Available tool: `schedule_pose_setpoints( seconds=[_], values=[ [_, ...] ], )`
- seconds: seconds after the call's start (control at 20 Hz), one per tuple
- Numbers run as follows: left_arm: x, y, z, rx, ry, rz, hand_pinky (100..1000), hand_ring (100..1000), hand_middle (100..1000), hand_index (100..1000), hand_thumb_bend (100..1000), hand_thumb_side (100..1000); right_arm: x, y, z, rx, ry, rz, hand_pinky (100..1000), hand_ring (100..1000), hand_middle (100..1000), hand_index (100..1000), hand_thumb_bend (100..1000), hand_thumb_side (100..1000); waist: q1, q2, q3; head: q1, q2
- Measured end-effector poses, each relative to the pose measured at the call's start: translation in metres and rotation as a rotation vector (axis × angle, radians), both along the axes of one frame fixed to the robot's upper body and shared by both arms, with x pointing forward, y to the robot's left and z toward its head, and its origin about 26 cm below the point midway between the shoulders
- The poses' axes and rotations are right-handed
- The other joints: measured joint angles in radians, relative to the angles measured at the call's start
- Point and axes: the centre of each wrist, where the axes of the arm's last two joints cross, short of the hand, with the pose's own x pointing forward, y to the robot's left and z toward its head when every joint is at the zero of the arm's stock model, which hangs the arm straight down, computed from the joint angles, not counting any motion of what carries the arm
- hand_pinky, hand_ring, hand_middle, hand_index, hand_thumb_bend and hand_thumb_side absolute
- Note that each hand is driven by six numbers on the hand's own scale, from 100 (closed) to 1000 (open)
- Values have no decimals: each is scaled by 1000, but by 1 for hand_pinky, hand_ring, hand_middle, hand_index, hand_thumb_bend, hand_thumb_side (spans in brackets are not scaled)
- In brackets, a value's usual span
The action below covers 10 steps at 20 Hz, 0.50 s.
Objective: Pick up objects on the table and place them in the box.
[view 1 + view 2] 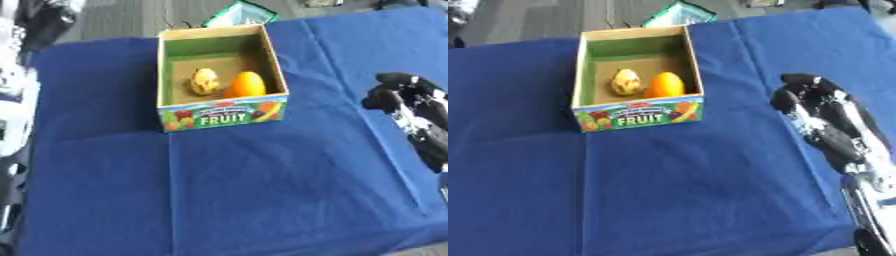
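Hovering at right of frame with fingers open on nothing, the right hand (820, 117) risks knocking the fruit box (639, 114), which holds an orange fruit (665, 85) and a speckled yellow one (626, 82), if it swings left.

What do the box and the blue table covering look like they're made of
The box looks like wood or thick cardboard: pale, stiff, straight walls with a printed glossy FRUIT label on the front and a green-painted inside. The blue covering looks like matte woven cloth; visible fold creases run across it and it drapes over the table edge.
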Motion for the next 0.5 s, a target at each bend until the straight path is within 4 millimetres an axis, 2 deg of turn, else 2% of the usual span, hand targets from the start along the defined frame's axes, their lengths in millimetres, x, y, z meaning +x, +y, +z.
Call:
schedule_pose_setpoints(
  seconds=[0.25, 0.5],
  values=[
    [-42, 29, -21, -163, 34, 25, 588, 579, 607, 748, 352, 615, 0, 0, 0, 0, 1, -3, 715, 645, 594, 772, 306, 397, 1, -2, 27, -8, 21],
    [-68, 51, -44, -224, 97, 117, 576, 566, 594, 735, 322, 607, -1, -1, -3, 0, 9, -6, 715, 645, 594, 772, 306, 397, -2, -4, 40, 8, 32]
  ],
)
